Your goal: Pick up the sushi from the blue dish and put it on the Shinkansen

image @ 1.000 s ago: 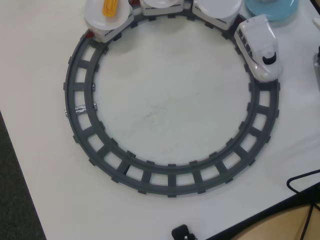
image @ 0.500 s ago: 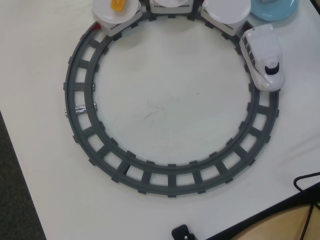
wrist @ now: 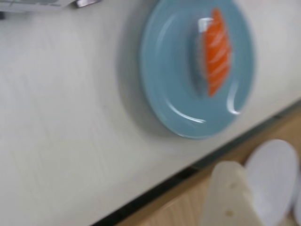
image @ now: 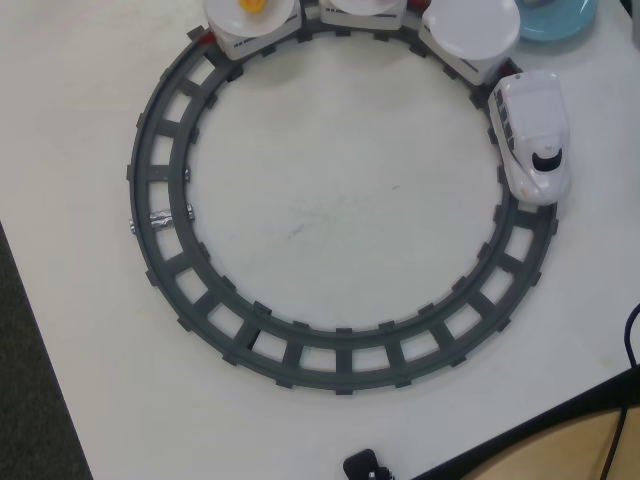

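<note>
In the wrist view the orange-and-white sushi (wrist: 217, 51) lies on the light-blue dish (wrist: 169, 70), near the table's front edge. The picture is blurred. One cream finger (wrist: 229, 197) of my gripper shows at the bottom right, apart from the dish, with nothing seen in it. The other finger is out of view. In the overhead view the blue dish (image: 560, 20) is at the top right corner, cut by the edge, and the sushi and gripper do not show there. The white Shinkansen (image: 532, 135) stands on the track's right side, pulling cars topped with white plates (image: 470, 25).
The grey ring track (image: 170, 200) lies on the white table. A yellow piece (image: 252, 5) sits on the top-left car's plate. A black part (image: 365, 465) is at the bottom edge. In the wrist view a white round thing (wrist: 275, 176) lies on the wooden surface beyond the table edge.
</note>
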